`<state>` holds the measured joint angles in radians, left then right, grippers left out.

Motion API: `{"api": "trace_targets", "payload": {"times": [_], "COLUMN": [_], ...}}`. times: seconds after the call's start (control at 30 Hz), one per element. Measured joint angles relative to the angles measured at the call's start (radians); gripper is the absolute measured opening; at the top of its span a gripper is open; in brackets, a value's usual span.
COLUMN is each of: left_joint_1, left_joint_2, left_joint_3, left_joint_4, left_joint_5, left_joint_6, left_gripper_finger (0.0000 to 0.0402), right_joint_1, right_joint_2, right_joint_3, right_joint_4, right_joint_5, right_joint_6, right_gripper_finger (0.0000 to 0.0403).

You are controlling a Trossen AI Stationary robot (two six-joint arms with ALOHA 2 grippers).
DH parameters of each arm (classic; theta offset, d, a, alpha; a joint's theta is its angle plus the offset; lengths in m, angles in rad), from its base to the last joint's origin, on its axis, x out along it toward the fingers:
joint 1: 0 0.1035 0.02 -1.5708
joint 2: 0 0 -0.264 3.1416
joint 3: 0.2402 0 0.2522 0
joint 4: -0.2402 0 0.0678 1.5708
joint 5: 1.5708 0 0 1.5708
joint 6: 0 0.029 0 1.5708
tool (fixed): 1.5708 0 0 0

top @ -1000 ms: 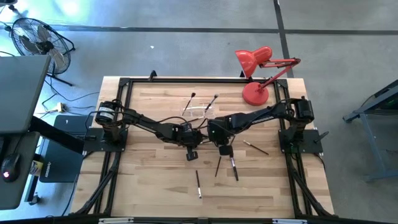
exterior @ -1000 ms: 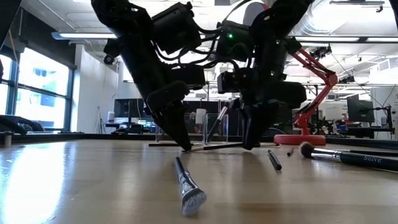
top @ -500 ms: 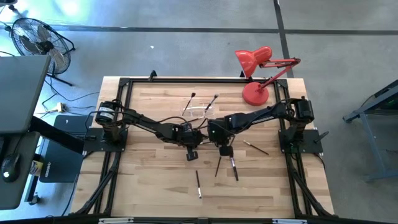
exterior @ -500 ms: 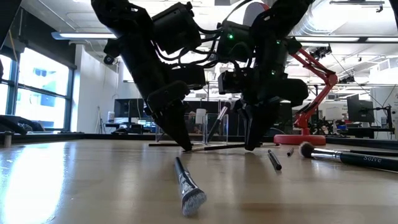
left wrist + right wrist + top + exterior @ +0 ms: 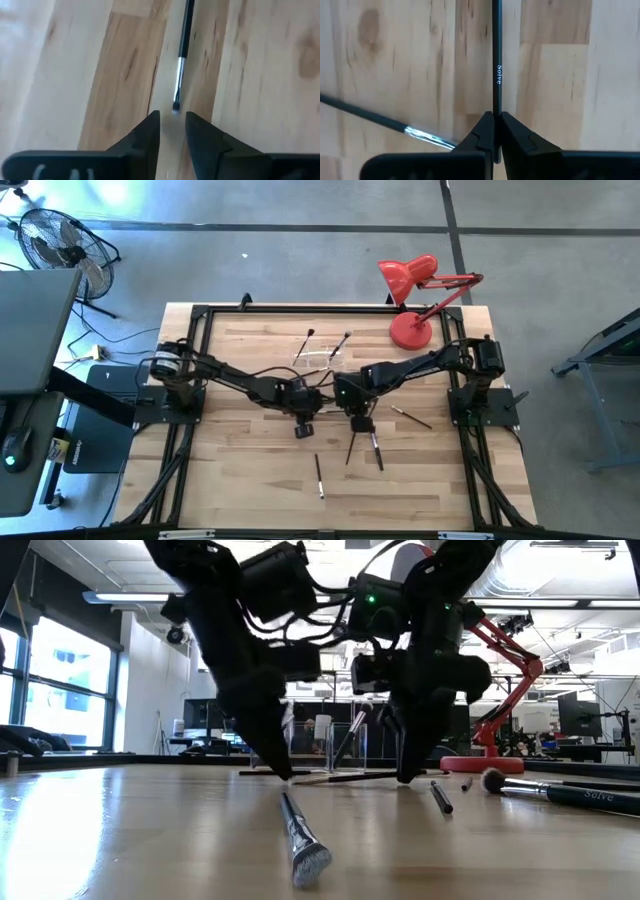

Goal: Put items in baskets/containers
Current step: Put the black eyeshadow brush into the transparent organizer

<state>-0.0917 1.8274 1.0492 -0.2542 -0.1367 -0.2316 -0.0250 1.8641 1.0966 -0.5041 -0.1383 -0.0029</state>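
While the right gripper (image 5: 496,131) pinches a "Solve" brush (image 5: 496,60) near the clear holder (image 5: 318,356), we log the left gripper (image 5: 172,131) narrowly parted, empty, beside it.

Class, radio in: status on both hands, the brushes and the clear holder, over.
Right hand shut on a Solve-marked brush, mid-table. Left hand slightly open, a silver-ferruled brush just ahead. Clear holder behind both, two brushes in it. Nothing blocking.
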Motion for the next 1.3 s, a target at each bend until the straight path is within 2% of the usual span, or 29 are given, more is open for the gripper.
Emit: {"api": "trace_targets", "payload": {"times": [0.17, 0.33, 0.57, 0.7, 0.93, 1.03, 1.13, 1.3], "left_joint_1": [0.001, 0.001, 0.0, 0.0, 0.001, 0.0, 0.0, 0.0], "left_joint_2": [-0.098, -0.2, -0.454, -0.645, -0.933, -1.012, -1.076, -1.121], "left_joint_3": [0.0, -0.021, -0.267, -0.451, -0.693, -0.731, -0.735, -0.735], "left_joint_4": [-0.166, -0.291, -0.283, -0.117, 0.345, 0.481, 0.541, 0.685], "left_joint_5": [-0.004, -0.069, -0.064, -0.043, -0.008, -0.042, -0.076, -0.055], "left_joint_6": [0.049, 0.075, 0.017, -0.083, -0.212, -0.283, -0.308, -0.297], "left_gripper_finger": [0.0101, 0.0101, 0.0101, 0.0101, 0.0101, 0.0101, 0.0101, 0.0101], "right_joint_1": [0.0, 0.0, 0.006, 0.033, 0.104, 0.137, 0.169, 0.204], "right_joint_2": [-0.003, -0.022, -0.087, -0.123, -0.153, -0.155, -0.156, -0.158], "right_joint_3": [0.0, 0.0, 0.0, 0.0, 0.0, 0.001, 0.002, 0.002], "right_joint_4": [0.014, 0.037, 0.104, 0.162, 0.349, 0.461, 0.594, 0.859], "right_joint_5": [0.001, 0.017, 0.068, 0.128, 0.294, 0.372, 0.475, 0.594], "right_joint_6": [0.091, 0.192, 0.43, 0.519, 0.692, 0.736, 0.742, 0.645], "right_gripper_finger": [0.0015, 0.0007, 0.0016, 0.0008, 0.0016, 0.0016, 0.0008, 0.0009]}}
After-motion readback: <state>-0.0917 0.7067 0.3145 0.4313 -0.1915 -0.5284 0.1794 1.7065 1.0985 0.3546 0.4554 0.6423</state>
